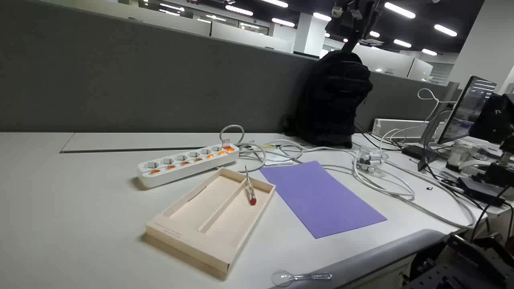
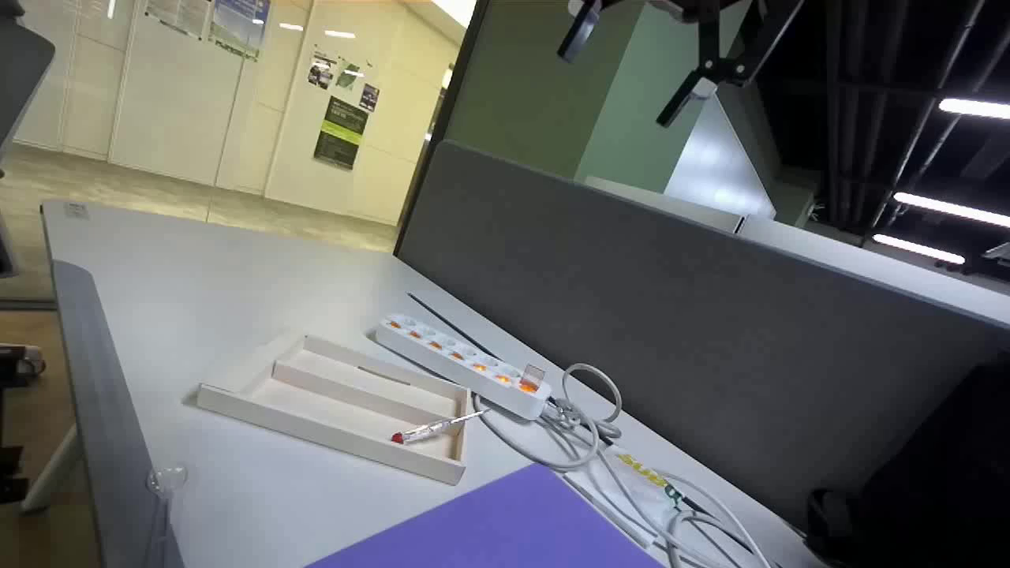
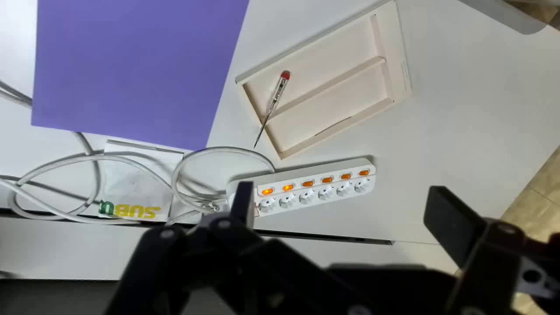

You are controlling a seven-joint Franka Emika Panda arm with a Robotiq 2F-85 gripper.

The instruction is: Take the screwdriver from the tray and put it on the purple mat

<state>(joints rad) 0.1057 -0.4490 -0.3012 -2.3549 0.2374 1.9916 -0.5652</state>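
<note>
The screwdriver [image 1: 252, 197] has a clear handle with a red end and a thin shaft. It lies in the tray [image 1: 188, 245], in the compartment nearer the purple mat [image 1: 321, 200]. Its shaft leans over the short end wall and its tip sticks out. The screwdriver also shows in an exterior view [image 2: 428, 431] and the wrist view [image 3: 277, 92], as do the tray [image 2: 316, 435] [image 3: 399, 48] and the mat [image 2: 505, 525] [image 3: 135, 65]. My gripper [image 3: 345, 212] is open and empty, high above the desk; it also shows at the top of an exterior view [image 2: 631, 67].
A white power strip [image 1: 188, 163] [image 3: 315, 186] lies beside the tray, with loose grey cables [image 3: 92, 162] behind the mat. A clear plastic spoon [image 1: 301, 277] lies near the desk's front edge. A grey partition [image 1: 152, 76] and a black backpack [image 1: 333, 100] stand at the back.
</note>
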